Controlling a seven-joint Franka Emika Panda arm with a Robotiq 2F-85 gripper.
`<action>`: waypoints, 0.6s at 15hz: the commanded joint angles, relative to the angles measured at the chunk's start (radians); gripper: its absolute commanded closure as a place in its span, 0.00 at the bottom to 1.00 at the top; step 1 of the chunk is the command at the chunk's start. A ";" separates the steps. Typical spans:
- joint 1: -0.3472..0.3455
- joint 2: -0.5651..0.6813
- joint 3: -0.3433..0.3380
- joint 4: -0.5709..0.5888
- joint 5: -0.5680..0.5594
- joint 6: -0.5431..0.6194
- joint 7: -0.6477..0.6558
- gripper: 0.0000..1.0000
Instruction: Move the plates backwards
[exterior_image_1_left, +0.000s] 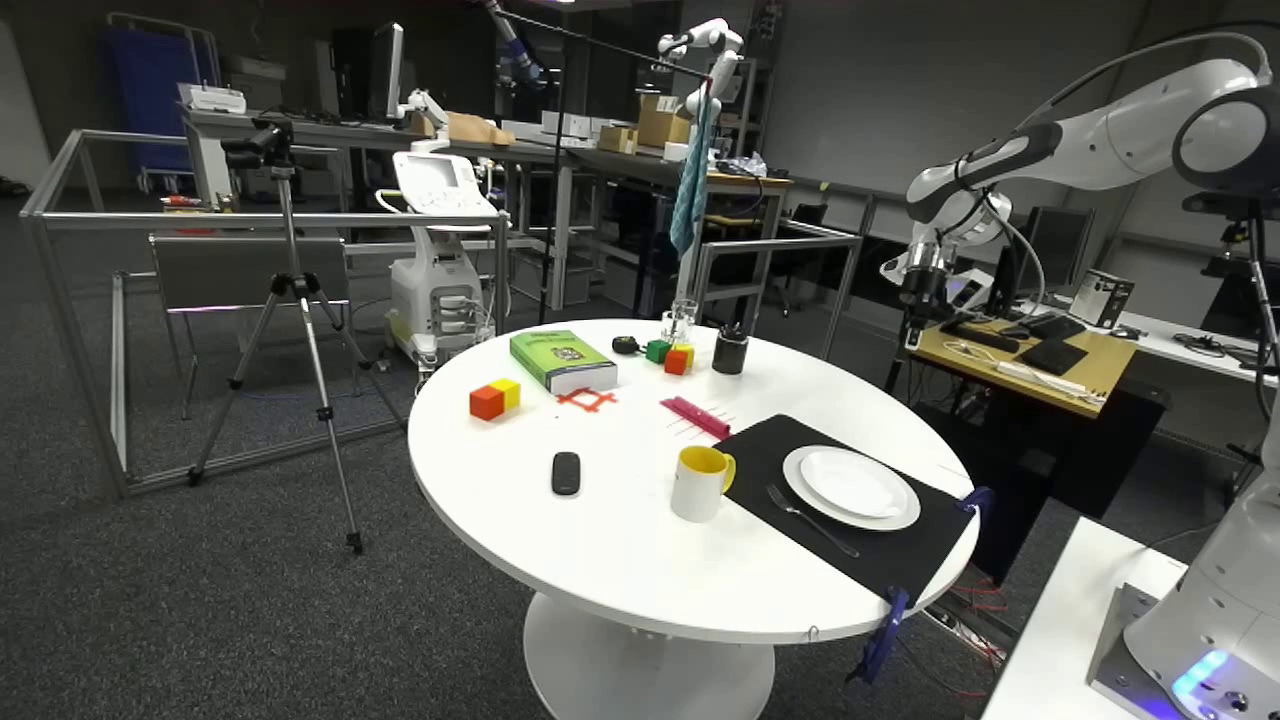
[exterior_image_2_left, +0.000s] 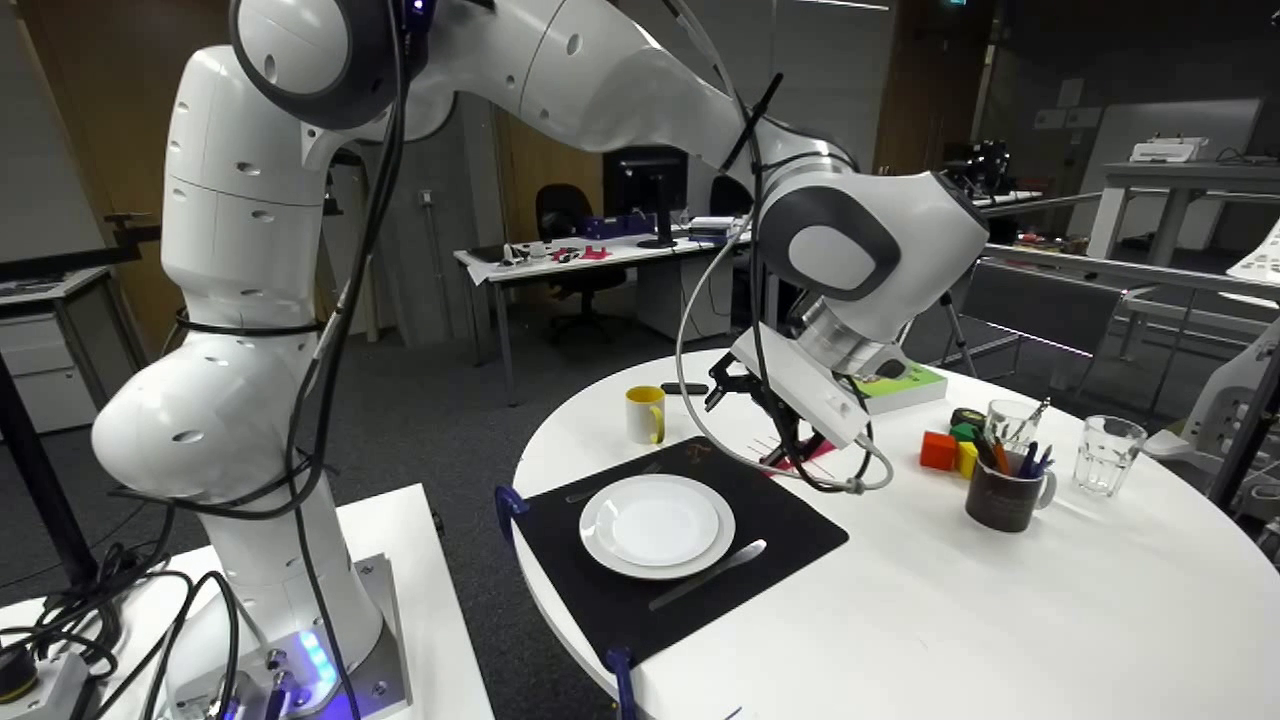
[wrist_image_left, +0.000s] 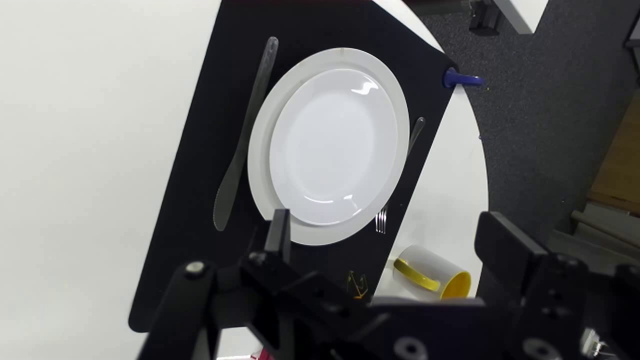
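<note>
The plates are a small white plate lying on a wider white plate, on the black mat. They show in both exterior views and in the wrist view. The black mat lies at the edge of the round white table. My gripper is open and empty, fingers wide apart. In an exterior view the gripper hangs in the air above the table, beyond the mat and apart from the plates. In the wrist view its left finger overlaps the wider plate's near rim; no contact shows.
A knife and a fork flank the plates. A white mug with yellow handle stands beside the mat. Blue clamps grip the table edge. A pink rack, green book, blocks and a pen mug stand farther off.
</note>
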 joint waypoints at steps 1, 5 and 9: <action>-0.021 0.000 0.023 0.002 -0.007 0.000 0.005 0.00; -0.020 0.032 0.033 0.033 -0.012 -0.013 -0.007 0.00; -0.022 0.092 0.053 0.074 -0.016 -0.031 -0.009 0.00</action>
